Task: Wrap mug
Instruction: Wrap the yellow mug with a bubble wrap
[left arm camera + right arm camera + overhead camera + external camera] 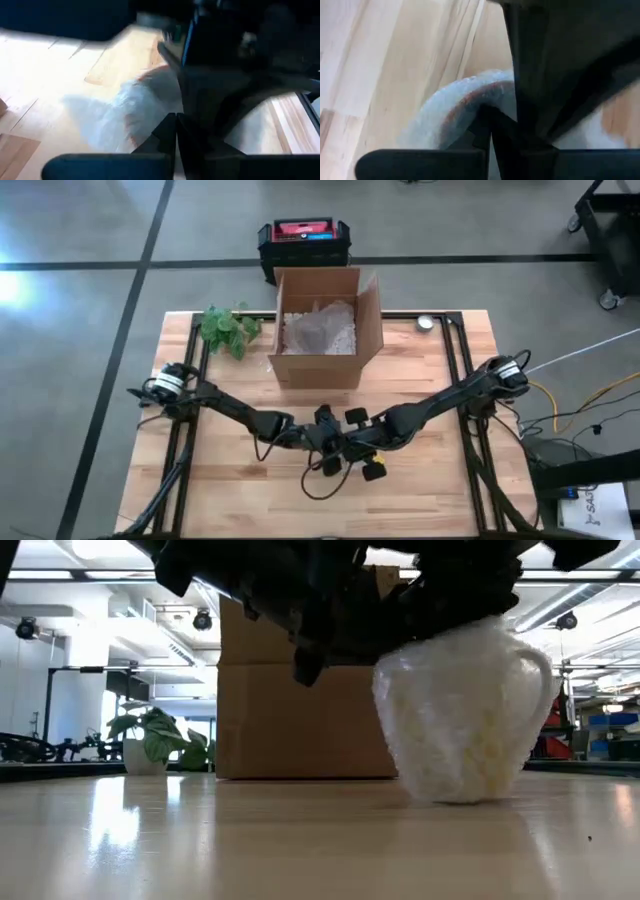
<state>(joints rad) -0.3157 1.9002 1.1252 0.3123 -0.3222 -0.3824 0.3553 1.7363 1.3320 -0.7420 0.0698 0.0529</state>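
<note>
While both arms reach inward over the wooden table (pixel 420 480), I see their grippers meeting above the wrapped mug (pixel 465 715).

From overhead, my left arm stretches from its base at the table's left edge and my right arm from the right edge; the left gripper (pixel 322 442) and right gripper (pixel 352 450) crowd together near the table's middle, in front of the open cardboard box (pixel 325 330). At table height the mug stands upright on the wood, in front of the box, covered in white bubble wrap with its handle bulging on one side. Dark gripper parts press down onto its top. In the wrist views the wrap shows with a brownish rim beneath. I cannot tell whether either gripper's jaws are clenched or released; the overhead view hides the mug beneath them. A small plant (pixel 228 328) sits beside the box.
</note>
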